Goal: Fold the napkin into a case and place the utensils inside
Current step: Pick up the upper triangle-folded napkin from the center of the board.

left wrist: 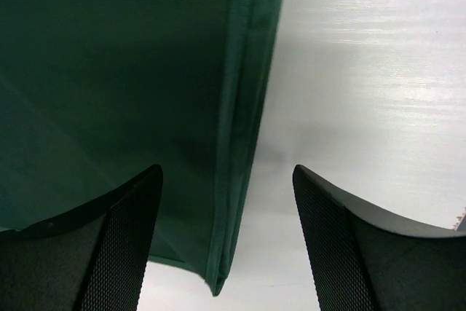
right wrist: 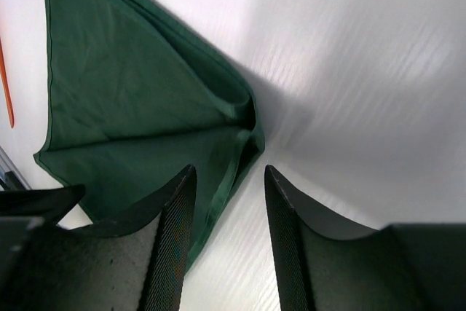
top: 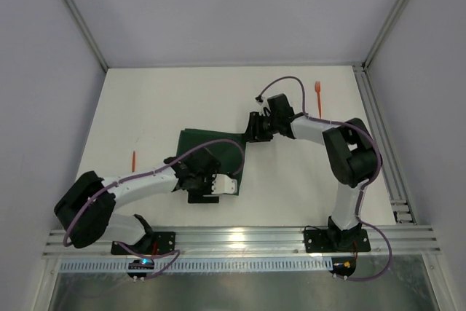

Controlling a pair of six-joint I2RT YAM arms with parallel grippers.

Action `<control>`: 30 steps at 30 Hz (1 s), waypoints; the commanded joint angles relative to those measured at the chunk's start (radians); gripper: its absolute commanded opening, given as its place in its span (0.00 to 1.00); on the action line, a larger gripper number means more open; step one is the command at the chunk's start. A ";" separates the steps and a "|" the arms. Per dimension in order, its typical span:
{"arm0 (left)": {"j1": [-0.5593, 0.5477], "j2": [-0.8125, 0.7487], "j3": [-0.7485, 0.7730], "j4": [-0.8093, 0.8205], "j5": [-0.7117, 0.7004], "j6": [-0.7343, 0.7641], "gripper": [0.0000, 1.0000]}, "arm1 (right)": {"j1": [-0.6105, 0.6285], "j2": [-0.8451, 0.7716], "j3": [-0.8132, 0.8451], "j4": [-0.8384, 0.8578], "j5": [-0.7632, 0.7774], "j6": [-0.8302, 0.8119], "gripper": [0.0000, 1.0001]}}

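The dark green napkin lies folded on the white table, its layers doubled along the near edge. My left gripper is open at the napkin's near left corner. In the left wrist view the doubled edge runs between the open fingers and touches neither. My right gripper is open at the far right corner; the corner sits just ahead of its fingers. An orange fork lies far right. The other orange utensil lies left of the napkin and shows in the right wrist view.
The enclosure walls stand on the left, right and back. A metal rail runs along the near edge with both arm bases bolted to it. A slotted rail runs along the table's right side.
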 commanded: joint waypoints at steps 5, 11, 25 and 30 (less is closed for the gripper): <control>-0.045 0.071 -0.035 0.091 -0.062 0.089 0.75 | -0.003 -0.213 -0.099 -0.032 0.011 -0.031 0.48; -0.046 0.104 -0.069 0.128 -0.079 0.080 0.64 | -0.004 -0.279 -0.117 -0.077 0.015 -0.049 0.48; -0.066 0.077 -0.081 0.130 -0.060 0.016 0.00 | 0.001 -0.732 -0.378 -0.008 0.005 -0.148 0.48; -0.065 0.000 -0.041 0.093 -0.050 -0.012 0.00 | 0.082 -0.973 -0.521 0.121 0.072 -0.308 0.48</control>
